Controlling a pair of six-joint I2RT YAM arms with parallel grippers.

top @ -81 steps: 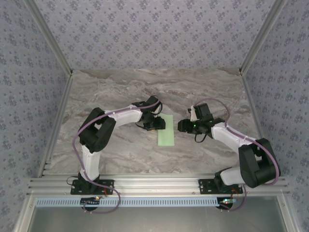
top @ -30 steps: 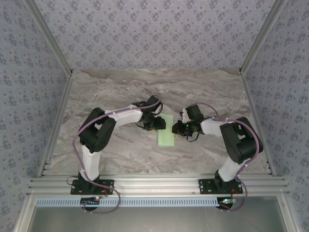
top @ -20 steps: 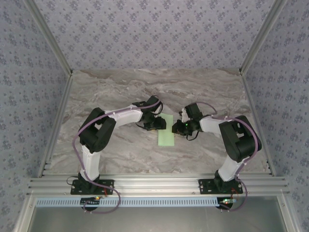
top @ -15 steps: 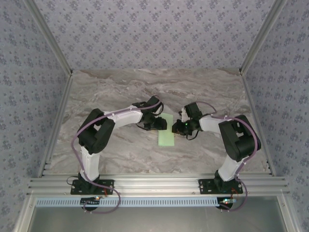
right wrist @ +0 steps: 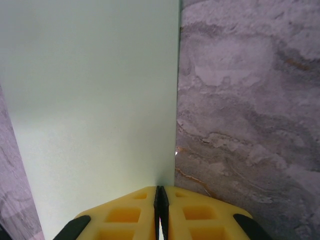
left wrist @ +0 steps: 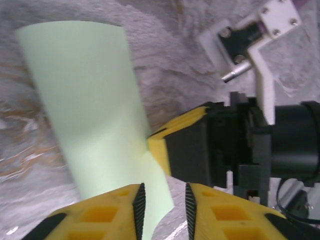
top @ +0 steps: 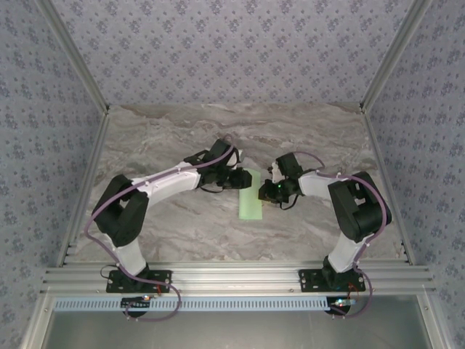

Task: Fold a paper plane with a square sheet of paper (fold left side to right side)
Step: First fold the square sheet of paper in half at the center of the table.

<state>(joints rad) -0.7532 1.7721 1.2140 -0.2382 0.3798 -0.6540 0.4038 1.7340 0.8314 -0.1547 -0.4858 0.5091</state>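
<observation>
Starting at the near edge, a ribbed aluminium frame rail (top: pixel 232 276) carries the two arm bases. From there both white-and-black arms bend inward over the grey-brown marble-patterned table (top: pixel 167 233), whose surface looks smooth and veined. Between the arms lies the thin pale mint-green paper sheet (top: pixel 251 200), plain and matte. From above it shows as a narrow upright rectangle near the table's middle. The left gripper (left wrist: pixel 162 202), with chunky yellow plastic fingers faced in black pads, sits at the sheet's far left corner. In the left wrist view its jaws stand a little apart and a corner of the sheet runs down into the gap. That corner's tip is in view, but whether a pad touches it is unclear. The right gripper (right wrist: pixel 160 192) meets the sheet from its right side with its yellow fingers pressed together, only a thin dark seam between them. The sheet's straight right edge runs directly into that seam, and I cannot tell whether the paper is nipped there or merely touched. Beyond both grippers, marble reaches back to walls covered in blue-grey floral wallpaper (top: pixel 232 51), edged by slanting metal posts.
</observation>
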